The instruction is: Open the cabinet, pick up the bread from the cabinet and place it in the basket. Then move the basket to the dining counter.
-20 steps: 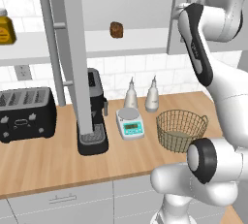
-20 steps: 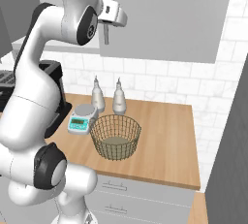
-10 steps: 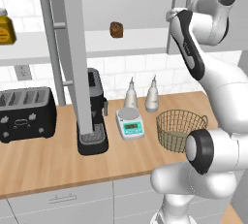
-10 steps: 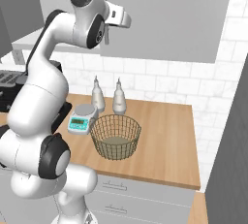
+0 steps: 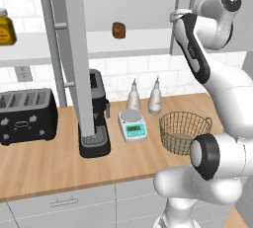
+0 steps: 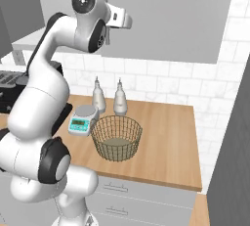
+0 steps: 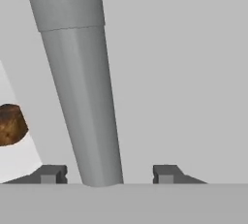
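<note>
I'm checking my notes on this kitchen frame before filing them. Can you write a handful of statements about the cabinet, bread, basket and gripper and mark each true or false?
1. The bread lies on the cabinet shelf. True.
2. The basket holds the bread. False: it holds no bread.
3. The gripper has the handle of the right door between its fingertips. True.
4. The left cabinet door is shut. False: it stands swung open.
5. The scale sits inside the basket. False: it sits beside it on the worktop.
</note>
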Robot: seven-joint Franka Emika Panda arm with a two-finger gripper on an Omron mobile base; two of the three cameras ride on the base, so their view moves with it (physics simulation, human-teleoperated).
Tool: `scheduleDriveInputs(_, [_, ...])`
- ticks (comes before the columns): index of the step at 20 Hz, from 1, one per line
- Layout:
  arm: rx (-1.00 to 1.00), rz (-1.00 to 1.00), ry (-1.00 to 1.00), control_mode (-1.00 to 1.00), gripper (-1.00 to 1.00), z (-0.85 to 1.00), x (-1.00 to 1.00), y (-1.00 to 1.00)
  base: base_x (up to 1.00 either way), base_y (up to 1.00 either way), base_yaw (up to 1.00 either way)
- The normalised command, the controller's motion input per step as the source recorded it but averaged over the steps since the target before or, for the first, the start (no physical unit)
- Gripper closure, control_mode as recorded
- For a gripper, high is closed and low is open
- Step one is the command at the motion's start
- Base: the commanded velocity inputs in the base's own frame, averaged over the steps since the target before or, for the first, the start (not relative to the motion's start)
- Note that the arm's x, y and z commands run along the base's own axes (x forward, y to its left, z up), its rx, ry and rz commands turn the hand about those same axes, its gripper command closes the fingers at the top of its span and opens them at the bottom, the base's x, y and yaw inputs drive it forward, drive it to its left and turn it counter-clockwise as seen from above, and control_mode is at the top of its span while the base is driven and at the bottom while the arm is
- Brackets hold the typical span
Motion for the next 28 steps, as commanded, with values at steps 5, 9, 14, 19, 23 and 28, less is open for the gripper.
scheduleDriveInputs(5, [0.09, 0.01, 0.00, -1.00, 1.00, -0.20, 0.38, 0.00, 0.00, 0.00, 0.00])
scheduleDriveInputs(9, [0.09, 0.08, -0.05, -1.00, 1.00, 0.00, -0.13, 0.00, 0.00, 0.00, 0.00])
scheduleDriveInputs(14, [0.01, 0.09, -0.07, -1.00, 1.00, -0.01, -0.89, 0.00, 0.00, 0.00, 0.00])
scheduleDriveInputs(19, [0.00, 0.02, -0.02, -1.00, 1.00, 0.22, -1.00, -0.24, 0.00, 0.00, 0.00])
scheduleDriveInputs(23, [-0.06, 0.00, 0.07, -1.00, 1.00, 0.40, -1.00, -0.57, 0.00, 0.00, 0.00])
scheduleDriveInputs(28, [-0.11, 0.00, 0.12, -1.00, 1.00, 0.28, -1.00, -0.60, 0.00, 0.00, 0.00])
